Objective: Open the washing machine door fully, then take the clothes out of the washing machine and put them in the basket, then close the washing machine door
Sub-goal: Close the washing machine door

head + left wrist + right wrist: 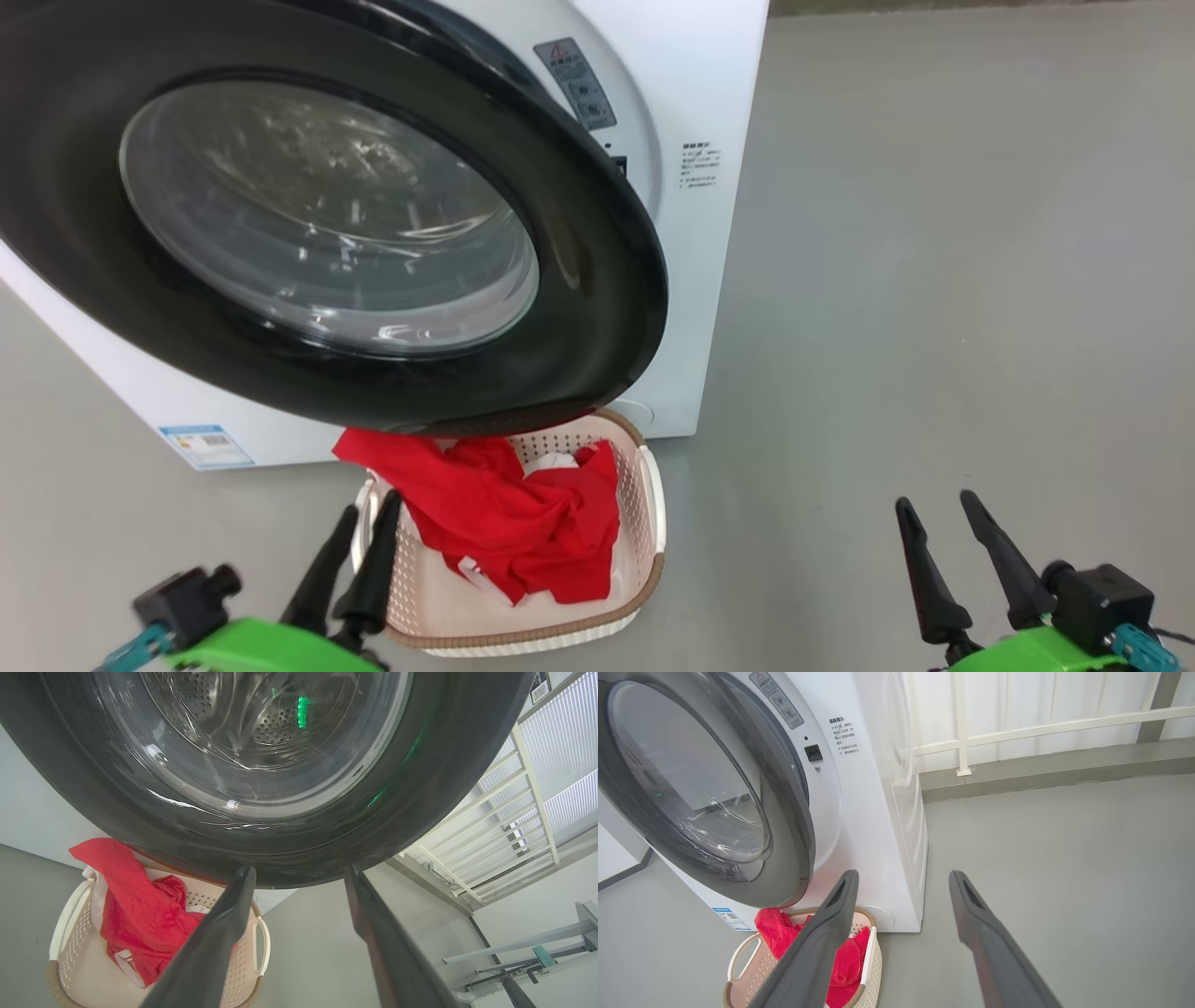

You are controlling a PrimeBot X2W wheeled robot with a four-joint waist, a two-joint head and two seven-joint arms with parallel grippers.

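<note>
Two grippers stood nearest in the head view, the left gripper over the near-left corner of the basket and the right gripper over bare grey floor; each wrist view showed its own fingers spread wide and empty. Red clothes lay in the basket, one fold draped over its far-left rim, beneath the lower edge of the washing machine door, which stood ajar from the washing machine. Through the door glass the left wrist view showed the perforated drum, while the right wrist view showed open floor running to a white railing.
</note>
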